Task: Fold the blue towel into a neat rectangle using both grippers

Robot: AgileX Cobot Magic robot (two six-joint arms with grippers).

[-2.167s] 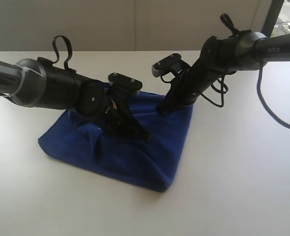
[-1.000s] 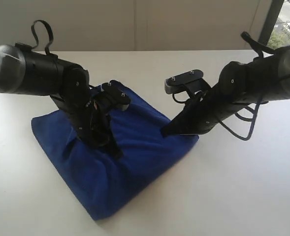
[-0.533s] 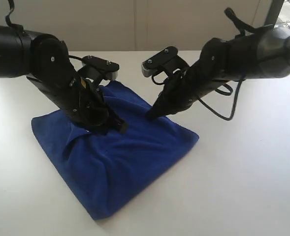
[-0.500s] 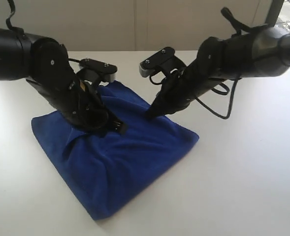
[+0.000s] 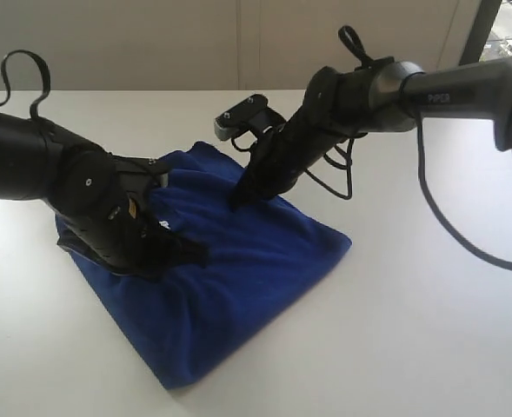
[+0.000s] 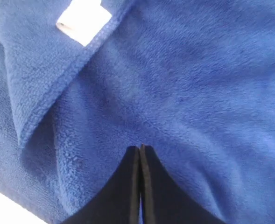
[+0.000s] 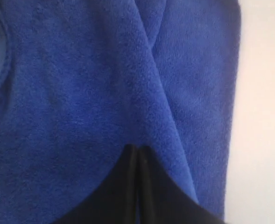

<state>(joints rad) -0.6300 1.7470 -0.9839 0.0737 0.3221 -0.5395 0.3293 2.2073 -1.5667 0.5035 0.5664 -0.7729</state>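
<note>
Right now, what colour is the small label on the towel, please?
White; the label shows best in the left wrist view.

Exterior high oblique, wrist views near towel [image 5: 238, 287]

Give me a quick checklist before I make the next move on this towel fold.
1. Shut state of the left hand, tips pressed on the blue towel: ok.
2. Shut state of the right hand, tips on the towel beside a raised crease: ok.
3. Cloth pinched in either hand: cannot tell; none shows between the tips.
4. Towel wholly on the table, nothing overhanging: ok.
5. Towel a neat rectangle: not ok; lumpy, with uneven edges.
6. Location of the white label: ok, on a turned-over corner near the left hand.
</note>
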